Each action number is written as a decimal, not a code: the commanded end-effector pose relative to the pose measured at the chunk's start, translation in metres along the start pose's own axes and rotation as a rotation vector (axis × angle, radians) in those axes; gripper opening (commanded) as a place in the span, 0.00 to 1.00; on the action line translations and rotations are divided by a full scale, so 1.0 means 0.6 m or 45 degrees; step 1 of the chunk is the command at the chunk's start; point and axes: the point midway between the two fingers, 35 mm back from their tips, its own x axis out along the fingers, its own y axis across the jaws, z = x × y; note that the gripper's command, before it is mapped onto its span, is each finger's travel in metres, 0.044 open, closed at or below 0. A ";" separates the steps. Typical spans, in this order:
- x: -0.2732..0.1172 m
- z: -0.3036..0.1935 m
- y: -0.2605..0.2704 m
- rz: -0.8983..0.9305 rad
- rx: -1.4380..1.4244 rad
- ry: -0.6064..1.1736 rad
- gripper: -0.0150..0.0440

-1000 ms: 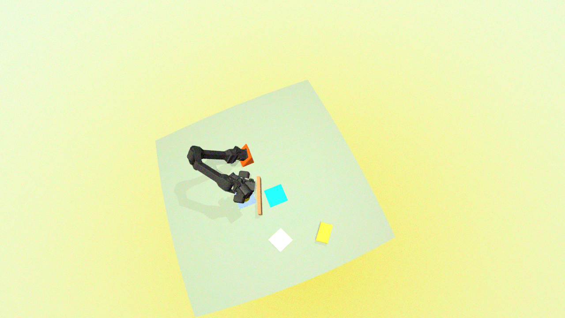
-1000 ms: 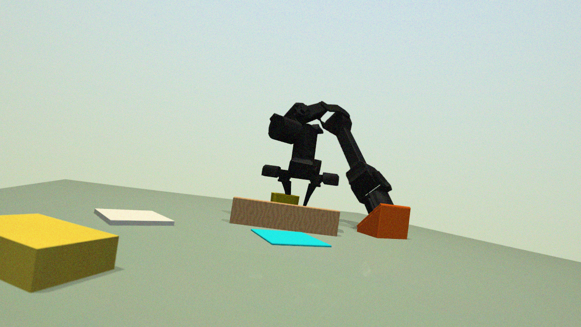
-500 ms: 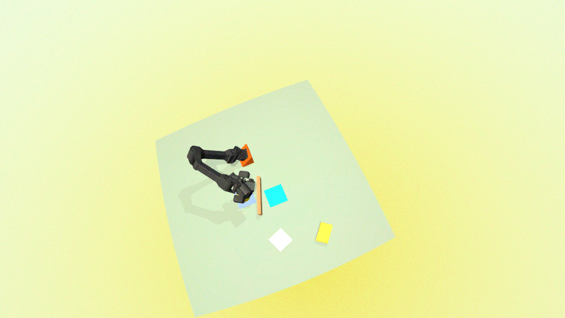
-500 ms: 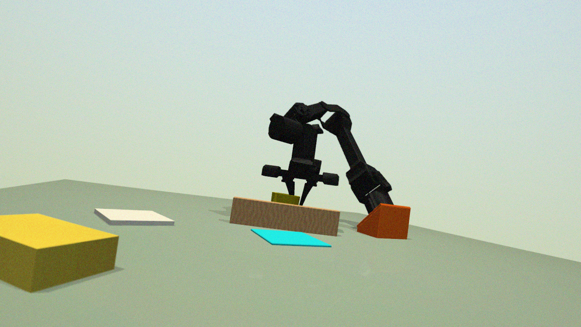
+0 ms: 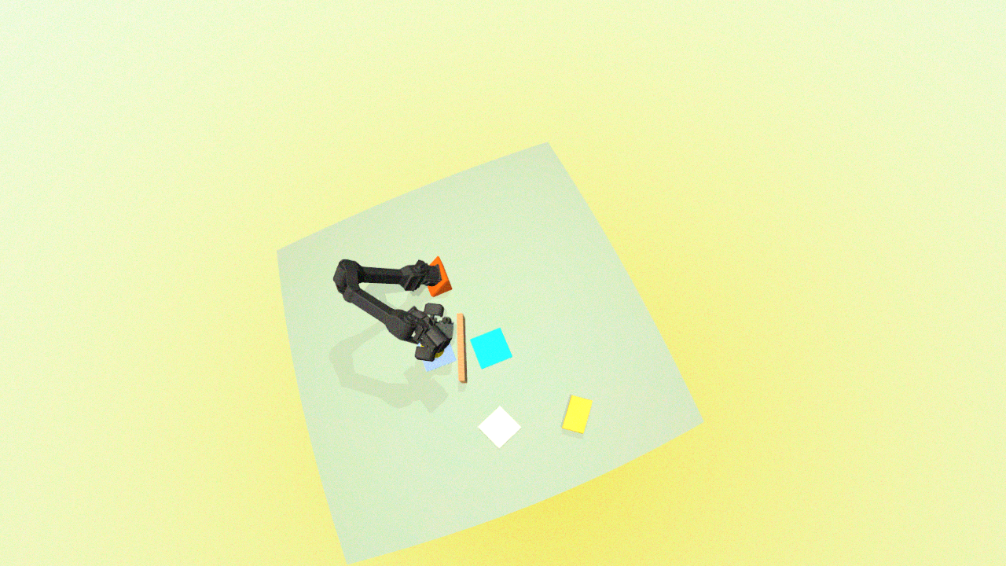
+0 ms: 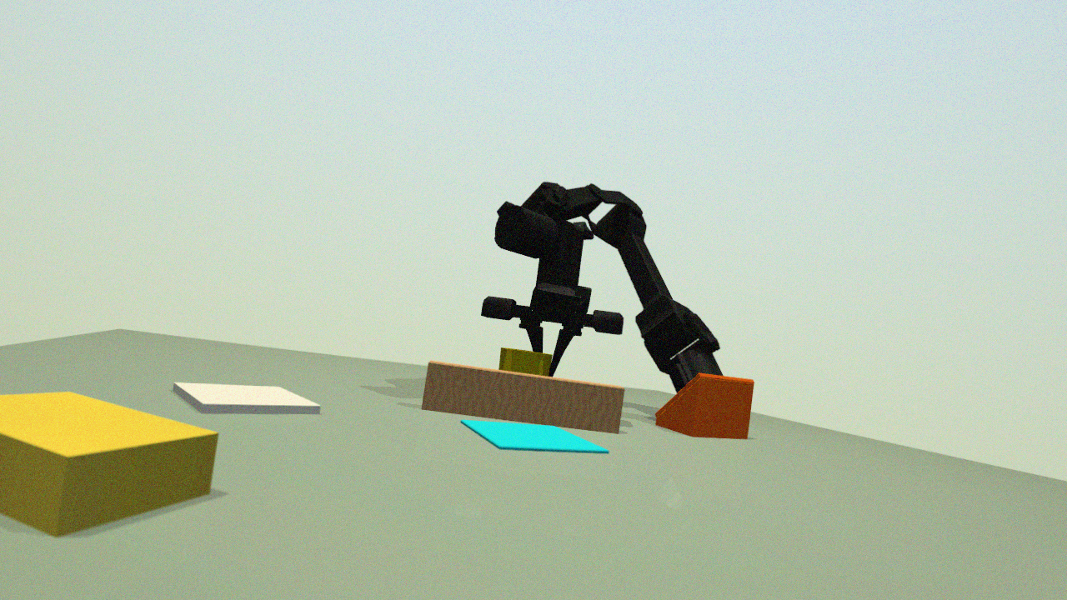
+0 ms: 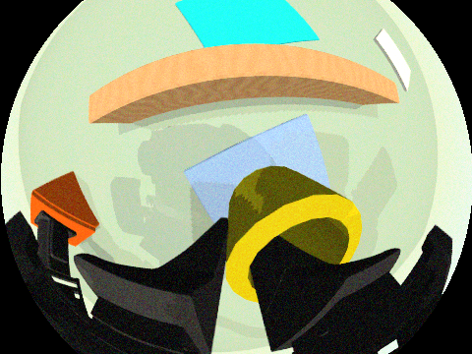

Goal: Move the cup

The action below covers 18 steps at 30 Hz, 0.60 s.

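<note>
The yellow cup (image 7: 289,212) (image 6: 522,360) (image 5: 442,353) is held just above the light blue pad (image 7: 289,151) (image 5: 435,364), behind the wooden wall. My gripper (image 7: 236,224) (image 6: 545,357) (image 5: 435,339) is down at the cup and shut on its wall, one finger outside and one inside the rim. The marbles are hidden by the inner finger. The cyan pad (image 7: 246,15) (image 6: 533,435) (image 5: 490,347) lies flat on the other side of the wall.
A low wooden wall (image 7: 243,75) (image 6: 522,395) (image 5: 461,348) stands between the two pads. The arm's orange base (image 6: 708,407) (image 5: 440,276) (image 7: 62,204) is to the side. A white slab (image 6: 246,397) (image 5: 499,425) (image 7: 393,49) and a yellow block (image 6: 89,455) (image 5: 576,413) lie farther off.
</note>
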 end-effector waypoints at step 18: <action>-0.102 0.006 -0.003 -0.005 0.000 -0.010 0.25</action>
